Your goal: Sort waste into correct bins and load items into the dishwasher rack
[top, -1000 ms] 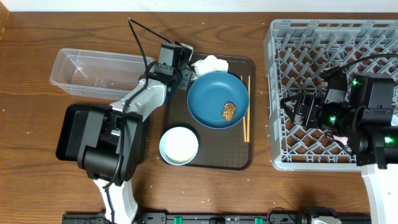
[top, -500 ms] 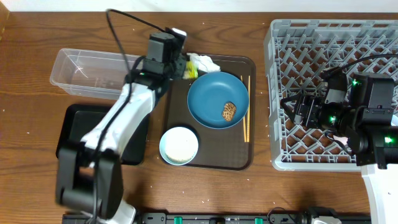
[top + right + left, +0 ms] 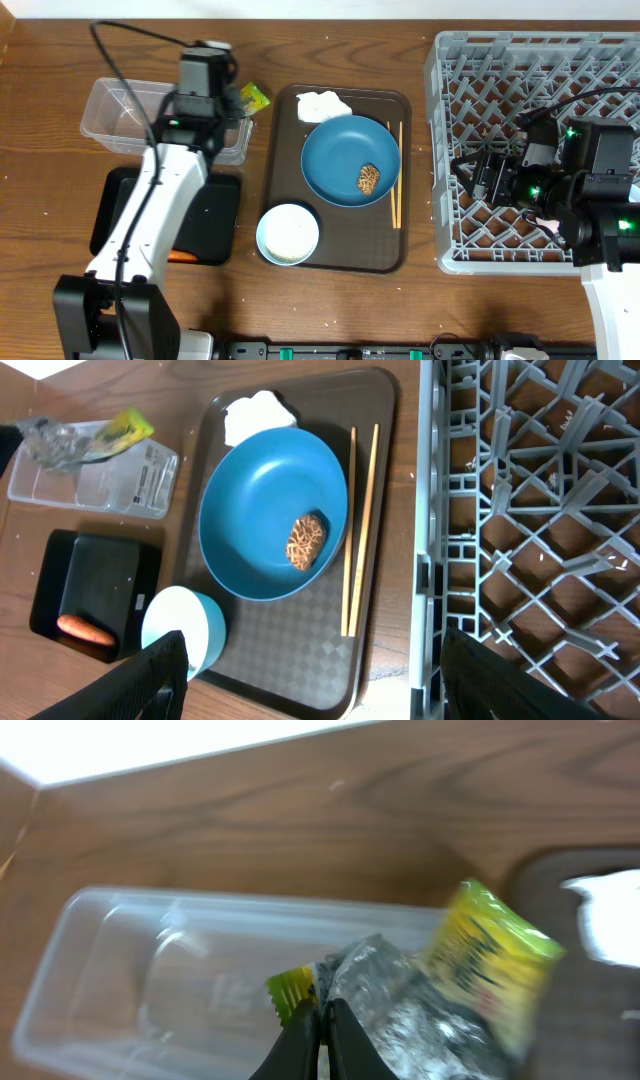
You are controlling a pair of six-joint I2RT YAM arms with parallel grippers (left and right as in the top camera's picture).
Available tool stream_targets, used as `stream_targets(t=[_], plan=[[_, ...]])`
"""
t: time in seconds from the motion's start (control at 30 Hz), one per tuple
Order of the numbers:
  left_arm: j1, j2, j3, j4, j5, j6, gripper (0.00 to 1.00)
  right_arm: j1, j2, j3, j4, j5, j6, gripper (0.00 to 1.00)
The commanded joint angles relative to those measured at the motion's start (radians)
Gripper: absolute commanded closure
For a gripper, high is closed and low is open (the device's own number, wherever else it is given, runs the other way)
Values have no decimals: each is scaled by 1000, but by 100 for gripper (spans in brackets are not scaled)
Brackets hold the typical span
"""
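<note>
Table (image 3: 40, 250): wrapper (image 3: 252, 97) now over clear tub (image 3: 105, 110)

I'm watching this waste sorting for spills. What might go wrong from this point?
1. The left claw pinches only a thin edge of the wrapper, so the wrapper may slip out early.
2. From overhead, the wrapper's yellow end hangs past the right end of the tub, toward the brown tray. If released here, it may land on the table rather than inside.
</note>
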Motion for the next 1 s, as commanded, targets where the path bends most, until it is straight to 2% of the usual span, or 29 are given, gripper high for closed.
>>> stream_targets(t=[0.0,0.27,0.3,0.37,0.4,0.47,0.57,0.7,0.97], plan=[[45,-13,16,-5,-23,36,94,11,1,10,0,3,3,26],[102,-13,16,2,-23,42,93,11,1,10,-2,3,3,25],[101,-13,16,2,-23,42,83,11,1,10,-2,3,3,23],[100,-13,16,5,-23,42,73,11,1,10,-1,3,3,21],[99,-15,16,6,-23,37,59,11,1,10,-1,3,3,20],[93,-19,16,6,-21,35,52,11,1,10,-1,3,3,19],[71,-30,16,10,109,19,51,11,1,10,-1,3,3,19],[3,-23,16,24,449,19,51,11,1,10,-1,24,-9,19],[-171,139,16,165,457,29,48,11,1,10,-2,58,-8,19]])
